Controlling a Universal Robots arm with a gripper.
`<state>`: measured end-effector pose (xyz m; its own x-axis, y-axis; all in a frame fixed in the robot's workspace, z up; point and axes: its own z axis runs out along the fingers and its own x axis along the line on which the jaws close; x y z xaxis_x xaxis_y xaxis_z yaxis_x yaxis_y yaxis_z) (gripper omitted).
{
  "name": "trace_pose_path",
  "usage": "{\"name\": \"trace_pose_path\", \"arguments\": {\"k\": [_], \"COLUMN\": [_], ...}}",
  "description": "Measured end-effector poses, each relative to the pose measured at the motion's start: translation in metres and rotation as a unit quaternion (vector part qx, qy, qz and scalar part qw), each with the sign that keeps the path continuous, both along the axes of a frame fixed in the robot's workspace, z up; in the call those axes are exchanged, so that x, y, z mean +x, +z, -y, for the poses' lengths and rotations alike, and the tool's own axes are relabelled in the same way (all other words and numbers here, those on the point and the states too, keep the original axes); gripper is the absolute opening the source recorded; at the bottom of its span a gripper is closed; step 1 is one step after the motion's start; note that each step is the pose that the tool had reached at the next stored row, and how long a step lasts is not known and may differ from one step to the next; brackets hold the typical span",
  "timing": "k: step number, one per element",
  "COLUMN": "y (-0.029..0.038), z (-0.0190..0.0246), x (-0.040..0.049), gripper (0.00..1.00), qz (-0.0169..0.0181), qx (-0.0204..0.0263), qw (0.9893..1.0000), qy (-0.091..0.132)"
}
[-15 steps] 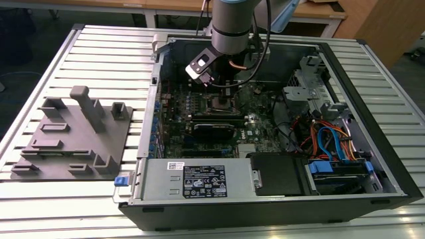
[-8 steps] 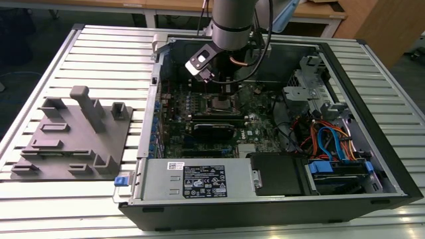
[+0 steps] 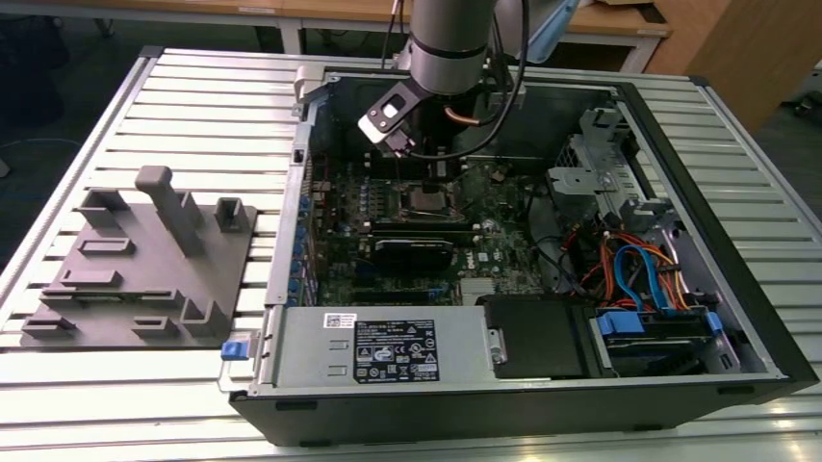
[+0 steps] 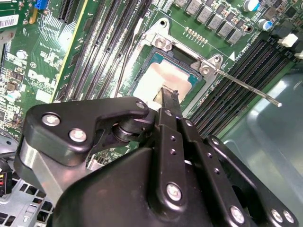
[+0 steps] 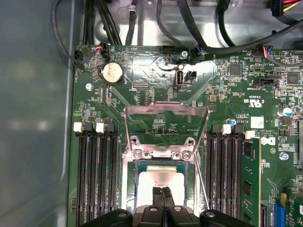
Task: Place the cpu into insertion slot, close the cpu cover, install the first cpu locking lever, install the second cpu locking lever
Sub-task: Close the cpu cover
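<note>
The cpu point(image 5: 160, 178) lies flat inside the insertion slot point(image 5: 140, 187), directly under the tips of the gripper point(image 5: 163, 193). Its top is a pale silver-grey square, bright with reflection. The gripper's two fingers are pressed together and hold nothing; whether the tips touch the chip, I cannot tell. The cpu cover point(image 5: 165, 109) is flipped open at the slot's hinged side. One thin locking lever point(image 4: 246, 87) sticks out free over the black memory slots point(image 5: 97, 179).
</note>
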<state>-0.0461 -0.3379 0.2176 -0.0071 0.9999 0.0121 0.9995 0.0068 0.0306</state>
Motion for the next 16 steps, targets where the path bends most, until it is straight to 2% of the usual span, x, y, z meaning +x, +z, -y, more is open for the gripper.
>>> {"name": "trace_pose_path", "arguments": {"k": [12,16], "y": [0.0097,0.0104], "z": [0.0,-0.0001], "x": [0.0,0.0001], "gripper": [0.1,0.1], "qz": [0.0,0.0002], "qx": [-0.0003,-0.0002], "qw": [1.0,1.0], "qy": [0.0,0.0]}}
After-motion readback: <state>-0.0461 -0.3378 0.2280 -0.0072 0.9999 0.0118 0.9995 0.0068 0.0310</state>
